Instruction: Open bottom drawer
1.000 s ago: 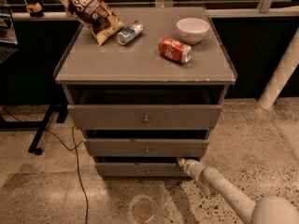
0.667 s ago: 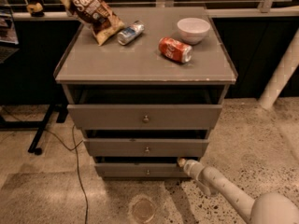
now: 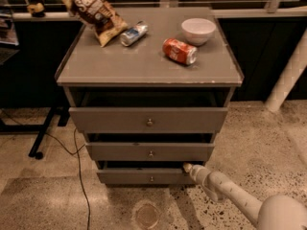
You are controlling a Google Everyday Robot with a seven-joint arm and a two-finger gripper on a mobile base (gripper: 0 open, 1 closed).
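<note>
The bottom drawer [image 3: 144, 176] is the lowest and narrowest grey front of the cabinet, with a small round metal knob [image 3: 151, 178] at its centre. It stands slightly pulled out, with a dark gap above it. My gripper [image 3: 187, 167] reaches in from the lower right on a white arm and sits at the drawer's top right corner, by the gap. The mid-sized drawer [image 3: 150, 152] and the tallest drawer [image 3: 148, 120] are above it, both partly out.
On the cabinet top [image 3: 144, 63] lie a chip bag [image 3: 93, 13], a small can [image 3: 133, 33], a red can [image 3: 179, 51] and a white bowl [image 3: 198, 30]. A black cable [image 3: 79, 176] runs down the floor at left. A white post [image 3: 288, 75] stands at right.
</note>
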